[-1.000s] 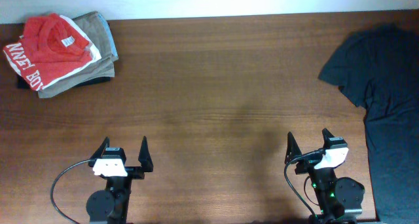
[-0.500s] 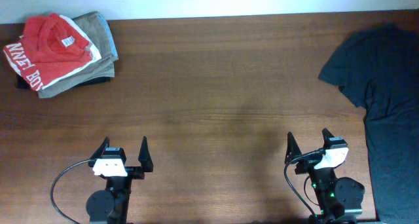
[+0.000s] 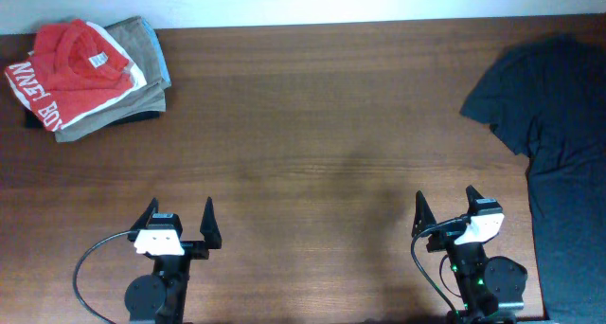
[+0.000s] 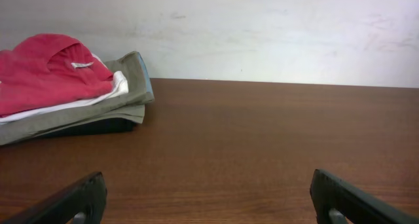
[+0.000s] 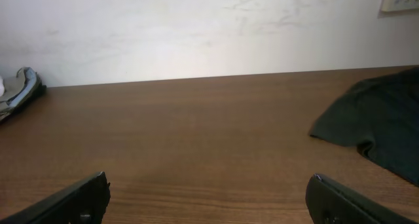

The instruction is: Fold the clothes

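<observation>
The red T-shirt (image 3: 71,63) lies on top of a khaki-grey garment (image 3: 147,92) in the far left corner of the brown table (image 3: 312,125), well away from both arms. It looks soft, light and floppy, so it will likely sag and bunch up when lifted. The best spot to pinch is probably an edge near the shoulders, taking only the red layer. The left claw (image 3: 180,212) and the right claw (image 3: 445,201) are wide apart, holding nothing.

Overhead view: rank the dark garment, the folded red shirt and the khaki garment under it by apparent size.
1. dark garment, even cut off by the frame edge.
2. red shirt.
3. khaki garment, mostly covered; true size unsure.
</observation>
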Controlling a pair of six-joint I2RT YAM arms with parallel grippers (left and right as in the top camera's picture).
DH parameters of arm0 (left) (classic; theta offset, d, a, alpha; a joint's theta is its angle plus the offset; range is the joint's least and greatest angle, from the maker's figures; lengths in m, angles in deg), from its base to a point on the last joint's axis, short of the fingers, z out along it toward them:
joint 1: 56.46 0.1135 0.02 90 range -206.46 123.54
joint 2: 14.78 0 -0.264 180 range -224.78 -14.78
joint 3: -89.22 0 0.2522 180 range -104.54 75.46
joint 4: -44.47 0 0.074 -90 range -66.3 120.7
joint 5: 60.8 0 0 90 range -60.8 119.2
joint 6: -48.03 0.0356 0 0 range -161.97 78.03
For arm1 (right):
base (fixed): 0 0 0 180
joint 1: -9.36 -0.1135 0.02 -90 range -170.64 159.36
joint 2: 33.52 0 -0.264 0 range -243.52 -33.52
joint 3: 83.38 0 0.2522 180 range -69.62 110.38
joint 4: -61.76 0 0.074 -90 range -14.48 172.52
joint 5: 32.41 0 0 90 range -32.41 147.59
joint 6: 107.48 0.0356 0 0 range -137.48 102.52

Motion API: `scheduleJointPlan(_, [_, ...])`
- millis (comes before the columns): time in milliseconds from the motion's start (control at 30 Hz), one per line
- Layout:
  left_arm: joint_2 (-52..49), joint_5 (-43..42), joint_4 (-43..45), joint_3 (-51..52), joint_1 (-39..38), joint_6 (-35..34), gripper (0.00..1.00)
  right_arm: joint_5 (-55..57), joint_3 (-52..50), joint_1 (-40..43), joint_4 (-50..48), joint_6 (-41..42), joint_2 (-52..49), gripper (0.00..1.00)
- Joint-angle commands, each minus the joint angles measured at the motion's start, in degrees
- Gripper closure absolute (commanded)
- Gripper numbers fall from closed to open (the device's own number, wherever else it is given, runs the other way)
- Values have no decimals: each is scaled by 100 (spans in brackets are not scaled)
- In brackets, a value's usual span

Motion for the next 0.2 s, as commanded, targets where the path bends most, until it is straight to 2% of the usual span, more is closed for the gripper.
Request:
scheduleJointPlan(0, [28,15,-9,33,24,92,1,-33,-76,-17,-2,-22,61,1])
scheduleJointPlan(167, [28,15,-9,33,24,92,1,-33,-76,-17,-4,-22,61,1])
